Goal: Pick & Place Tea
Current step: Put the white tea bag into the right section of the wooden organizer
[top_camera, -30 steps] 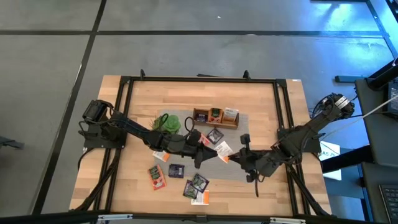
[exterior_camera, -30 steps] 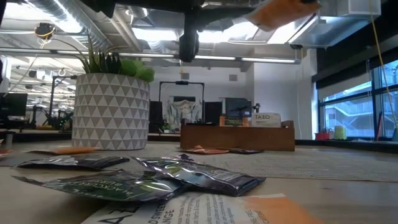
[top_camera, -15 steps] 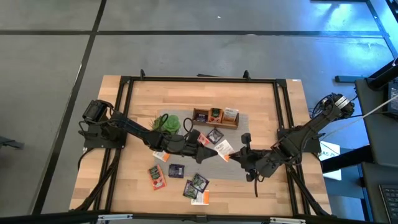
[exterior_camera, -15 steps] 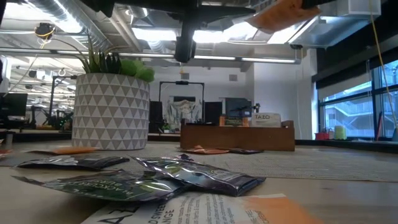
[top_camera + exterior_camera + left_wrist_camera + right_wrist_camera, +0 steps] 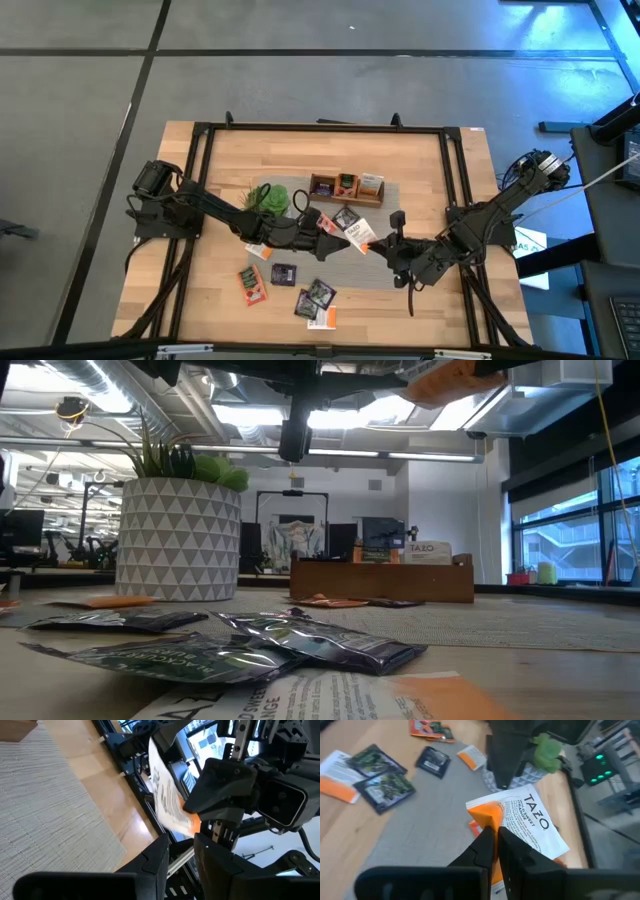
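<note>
The right tool (image 5: 495, 837) is clenched on the orange corner of a white-and-orange tea sachet (image 5: 527, 822), holding it clear of the counter (image 5: 430, 160); the sachet projects ahead of the fingertips. The left tool (image 5: 318, 243) hovers just beside the sachet's far edge, its fingers (image 5: 155, 862) parted and holding nothing.

Step in hand, by judgement: transfer of one sachet, either a handover between tools or carriage to the wooden box (image 5: 346, 187), which lies beyond the right tool, past the sachet. The box already shows contents in its compartments.

Remaining sachets (image 5: 315, 298) lie loose on the counter, well apart from the right tool and nearer the left arm's side. A potted plant (image 5: 270, 198) stands beside the box.

The next move calls for keeping the grip firm on a thin corner hold, lining the sachet edge-on over a compartment, and avoiding contact with the left tool close by.
</note>
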Tool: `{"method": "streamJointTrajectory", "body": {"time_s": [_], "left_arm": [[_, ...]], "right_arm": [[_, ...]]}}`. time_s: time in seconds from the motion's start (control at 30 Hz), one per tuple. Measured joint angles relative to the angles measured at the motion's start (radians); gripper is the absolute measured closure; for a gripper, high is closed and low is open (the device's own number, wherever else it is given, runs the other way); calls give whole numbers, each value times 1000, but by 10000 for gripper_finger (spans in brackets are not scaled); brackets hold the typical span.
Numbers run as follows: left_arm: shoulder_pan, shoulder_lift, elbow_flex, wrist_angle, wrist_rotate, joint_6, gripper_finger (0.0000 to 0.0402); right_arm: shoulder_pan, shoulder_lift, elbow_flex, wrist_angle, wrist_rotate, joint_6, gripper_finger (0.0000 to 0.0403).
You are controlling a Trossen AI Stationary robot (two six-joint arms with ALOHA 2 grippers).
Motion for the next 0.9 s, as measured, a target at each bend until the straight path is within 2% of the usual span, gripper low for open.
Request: {"method": "streamJointTrajectory", "body": {"time_s": [0.17, 0.47, 0.7, 0.9], "left_arm": [[-1, 0, 0, 0, 2, 1, 313], [8, 0, 0, 0, -6, 21, 313], [8, 0, 0, 0, -20, 22, 314], [8, 0, 0, 0, -18, 71, 346]], "right_arm": [[-1, 0, 0, 0, 16, -3, 375], [0, 0, 1, 63, -61, -8, 375], [0, 0, 1, 91, -67, -21, 375], [-1, 0, 1, 95, -77, 2, 375]]}}
